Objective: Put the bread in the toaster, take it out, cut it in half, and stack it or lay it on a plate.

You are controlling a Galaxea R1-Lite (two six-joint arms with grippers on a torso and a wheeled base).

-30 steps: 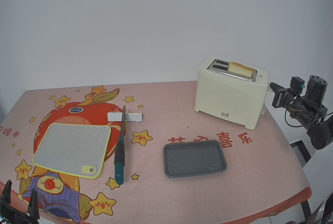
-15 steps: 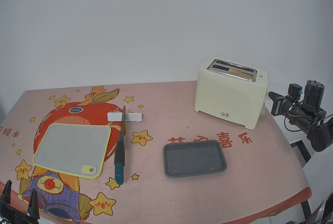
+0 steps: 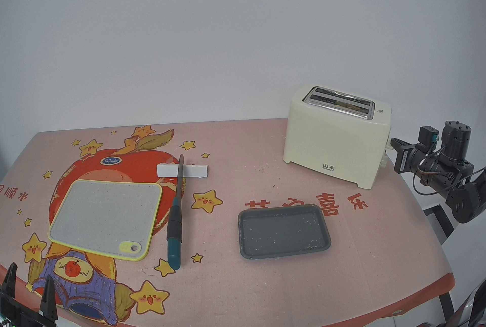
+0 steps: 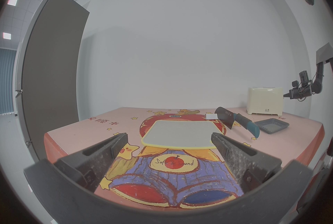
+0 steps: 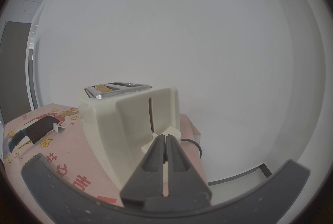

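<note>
The cream toaster (image 3: 336,138) stands at the table's back right. A slice of bread (image 5: 103,88) sits sunk in its front slot, just a yellow strip (image 3: 353,107) in the head view. My right gripper (image 3: 391,144) is shut, with its fingertips (image 5: 165,138) resting on the toaster's side lever (image 5: 172,130), low in its slit. The grey plate (image 3: 283,232) lies in front of the toaster. A cutting board (image 3: 104,217) and a teal-handled knife (image 3: 175,221) lie to the left. My left gripper (image 3: 29,278) hangs open at the table's near left edge, holding nothing (image 4: 169,137).
The knife's blade leans on a small white rest (image 3: 192,170). The toaster's cable (image 5: 192,145) loops off the table's right edge behind it. A wall runs close behind the table. Bare tablecloth lies between the board, plate and toaster.
The bread has dropped from standing proud of the slot to down inside it. My right gripper has moved down along the toaster's side. The left arm has stayed still.
</note>
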